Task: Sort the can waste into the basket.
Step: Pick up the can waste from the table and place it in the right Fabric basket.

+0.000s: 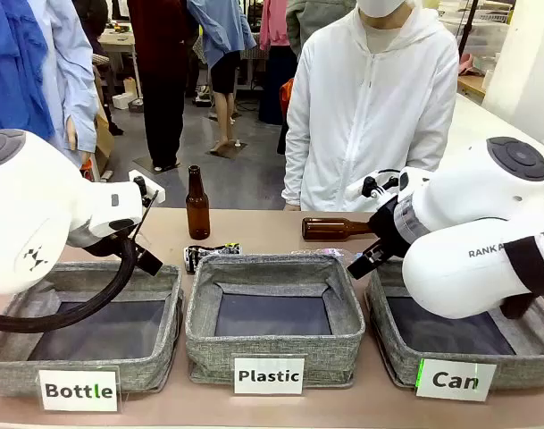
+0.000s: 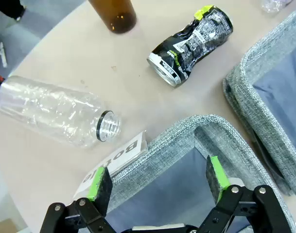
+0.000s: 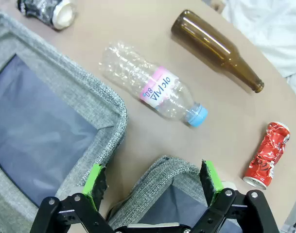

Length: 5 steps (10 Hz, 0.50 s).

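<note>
Right gripper (image 3: 151, 171) hangs released above the Can basket (image 1: 392, 356) rim, left gripper (image 2: 156, 170) released above the Bottle basket (image 2: 186, 131). On the bench (image 3: 225, 111), crushed red can (image 3: 265, 155) lies lower right in right wrist view, dark can (image 2: 191, 43) upper centre in left: light, thin-walled, slippery; probably pinch the dented waist.

Left basket (image 1: 151, 366), left card (image 1: 78, 391): "Bottle", black on white, at the front wall.
Middle basket (image 1: 209, 353), middle card (image 1: 269, 376): "Plastic", black on white.
Right basket (image 1: 522, 371), right card (image 1: 456, 380): "Can", black on white, with a green left edge.
Right arm casing (image 1: 495, 259): letters "RANKA" readable, the rest cut off.
Left card, left wrist view: sideways, "Bo" readable, the rest behind the gripper finger.
Clear bottle band (image 3: 160, 92): pink and white, print inverted; "80" readable, the larger word uncertain.
Dark can (image 2: 191, 43): white print, too small to read.
Red can (image 3: 266, 155): print not legible.
</note>
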### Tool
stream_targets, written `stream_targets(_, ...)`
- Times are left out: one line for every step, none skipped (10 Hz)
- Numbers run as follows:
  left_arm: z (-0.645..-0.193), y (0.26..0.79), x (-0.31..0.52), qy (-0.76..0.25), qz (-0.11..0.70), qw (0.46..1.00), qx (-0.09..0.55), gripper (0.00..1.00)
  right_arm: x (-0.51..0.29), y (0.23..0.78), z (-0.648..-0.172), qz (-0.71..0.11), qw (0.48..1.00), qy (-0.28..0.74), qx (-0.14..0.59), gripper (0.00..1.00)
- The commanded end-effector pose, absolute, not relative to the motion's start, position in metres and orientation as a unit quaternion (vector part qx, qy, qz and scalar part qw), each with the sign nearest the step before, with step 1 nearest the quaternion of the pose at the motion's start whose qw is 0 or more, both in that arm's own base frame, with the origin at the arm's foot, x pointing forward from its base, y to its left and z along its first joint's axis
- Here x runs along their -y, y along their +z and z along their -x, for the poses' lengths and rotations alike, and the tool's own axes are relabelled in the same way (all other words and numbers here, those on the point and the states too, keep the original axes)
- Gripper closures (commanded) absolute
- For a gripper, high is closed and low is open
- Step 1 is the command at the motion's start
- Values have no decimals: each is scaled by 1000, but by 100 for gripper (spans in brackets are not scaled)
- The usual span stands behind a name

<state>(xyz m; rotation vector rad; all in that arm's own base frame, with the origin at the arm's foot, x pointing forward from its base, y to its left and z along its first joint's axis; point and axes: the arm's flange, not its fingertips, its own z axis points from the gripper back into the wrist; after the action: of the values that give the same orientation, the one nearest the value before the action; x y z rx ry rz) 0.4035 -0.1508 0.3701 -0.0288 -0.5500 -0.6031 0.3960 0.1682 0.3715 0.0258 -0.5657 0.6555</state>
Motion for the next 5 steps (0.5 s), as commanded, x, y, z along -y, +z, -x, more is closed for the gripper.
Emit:
stream_targets(-403,370,151,-293,14,918,268,0,-168,372,-396,-12,908,318,274,0)
stream_targets(-403,370,151,-293,14,918,268,0,-168,372,-396,-12,908,318,274,0)
stream_targets(-403,370,151,-293,14,918,268,0,-168,372,-396,-12,908,318,274,0)
stream_targets(-403,370,151,-293,14,918,268,0,-168,372,-396,-12,908,318,274,0)
stream_targets(-403,370,151,-293,14,918,268,0,-168,372,-396,-12,908,318,274,0)
